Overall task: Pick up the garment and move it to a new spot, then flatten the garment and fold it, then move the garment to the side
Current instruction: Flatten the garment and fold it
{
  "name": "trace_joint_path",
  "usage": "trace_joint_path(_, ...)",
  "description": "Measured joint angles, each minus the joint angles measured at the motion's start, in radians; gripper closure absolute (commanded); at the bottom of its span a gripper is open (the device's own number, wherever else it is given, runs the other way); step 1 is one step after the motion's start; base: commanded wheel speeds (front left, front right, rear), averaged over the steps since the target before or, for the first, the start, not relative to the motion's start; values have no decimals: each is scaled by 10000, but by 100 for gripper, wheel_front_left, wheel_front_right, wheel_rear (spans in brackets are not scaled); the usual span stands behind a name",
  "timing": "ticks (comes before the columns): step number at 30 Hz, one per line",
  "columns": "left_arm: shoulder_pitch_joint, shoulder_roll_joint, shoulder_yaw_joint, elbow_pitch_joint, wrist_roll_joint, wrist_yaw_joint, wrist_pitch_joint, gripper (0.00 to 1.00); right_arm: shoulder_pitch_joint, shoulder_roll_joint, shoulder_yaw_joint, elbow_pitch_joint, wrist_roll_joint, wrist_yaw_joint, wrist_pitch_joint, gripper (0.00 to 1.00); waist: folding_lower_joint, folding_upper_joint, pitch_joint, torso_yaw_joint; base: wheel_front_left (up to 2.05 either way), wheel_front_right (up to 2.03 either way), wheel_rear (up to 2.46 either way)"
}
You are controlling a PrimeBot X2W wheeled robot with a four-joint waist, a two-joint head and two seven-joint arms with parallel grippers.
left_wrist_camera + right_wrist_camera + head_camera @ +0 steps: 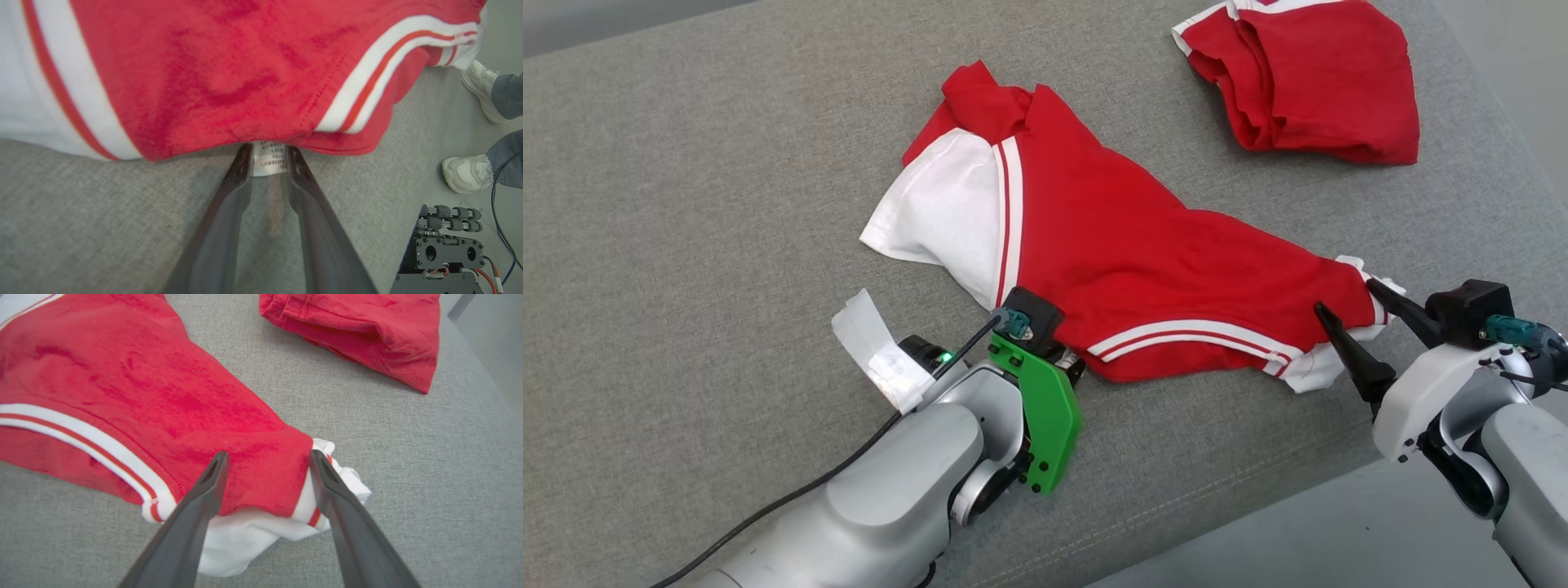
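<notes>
Left fingers (pixel 229 196) part-spread, flanking garment (pixel 245 73) label (pixel 267 159), grip unclear; right fingers (pixel 339 498) spread wide, straddling hem corner (pixel 261 490). Likely light, limp: pinch 2 hem corners.

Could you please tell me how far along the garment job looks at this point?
Done: nothing clearly; the garment lies crumpled and unfolded on the grey cushion. In hand: the left claw flanks the label at its hem, grip unclear, and the right claw stands open around its end corner. Left: lifting, moving, flattening, folding, setting aside. A second red garment lies folded beyond it.
</notes>
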Motion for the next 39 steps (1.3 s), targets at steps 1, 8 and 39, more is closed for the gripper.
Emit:
trace_joint_path(1,1,-15,-6,2,12,2,25,67,0,0,0,2,4,2,0,0,0,0,9,-2,0,0,0)
trace_joint_path(8,56,-123,-25,0,44,0,174,100,-75,2,-48,40,84,4,-12,0,0,0,75,-41,0,0,0)
trace_joint_path(39,1560,198,2598,-2671,-909,0,-940,100,331,-401,81,1350,1352,263,1283,100,0,0,-193,984,0,0,0)
